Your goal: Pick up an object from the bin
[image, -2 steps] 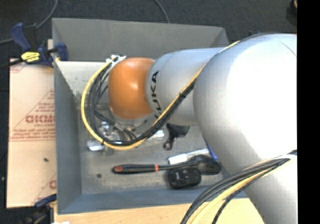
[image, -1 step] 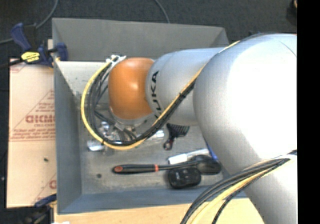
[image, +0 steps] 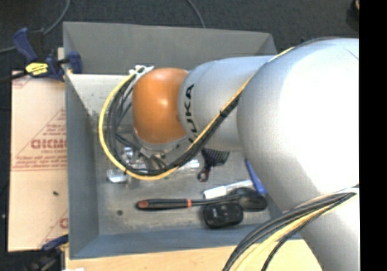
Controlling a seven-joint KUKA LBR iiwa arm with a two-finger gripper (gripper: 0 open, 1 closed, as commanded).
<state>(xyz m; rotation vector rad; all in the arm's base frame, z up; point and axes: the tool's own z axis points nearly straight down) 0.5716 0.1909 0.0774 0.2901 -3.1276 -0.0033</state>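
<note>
The pincer (image: 128, 164) sits low at centre-left of the grey bin (image: 81, 161), under the arm's orange cover (image: 158, 106); whether it is apart or together cannot be told. Just below lies a slim black-and-red tool (image: 175, 204), perhaps a screwdriver, near a black key fob (image: 224, 215).

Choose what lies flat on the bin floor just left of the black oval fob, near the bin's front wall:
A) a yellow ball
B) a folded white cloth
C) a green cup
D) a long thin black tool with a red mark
D: a long thin black tool with a red mark lies flat on the floor of the bin, its right end close to the black oval fob.
</note>
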